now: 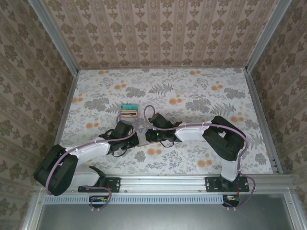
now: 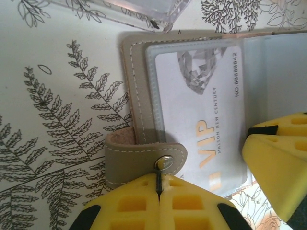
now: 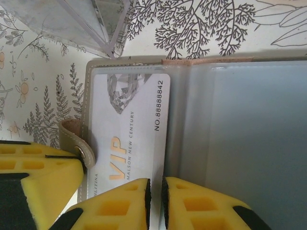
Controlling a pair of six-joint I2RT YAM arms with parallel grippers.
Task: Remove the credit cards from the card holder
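Left gripper shut tight, its tips against the snap strap of the holder. Right gripper narrowed to a slit over the long edge of the VIP card; whether it grips cannot be told. Card sits in the holder's sleeve beside the strap. Holder lies open on the table. Clear box just beyond the holder.

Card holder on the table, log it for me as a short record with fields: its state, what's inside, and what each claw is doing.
card holder: lying open on the floral table, pale sleeves up
contents seen: one pale VIP card in a clear sleeve
left claw: shut on the snap strap
right claw: jaws nearly together at the VIP card's long edge; grip unclear
nearby: clear box just beyond the holder
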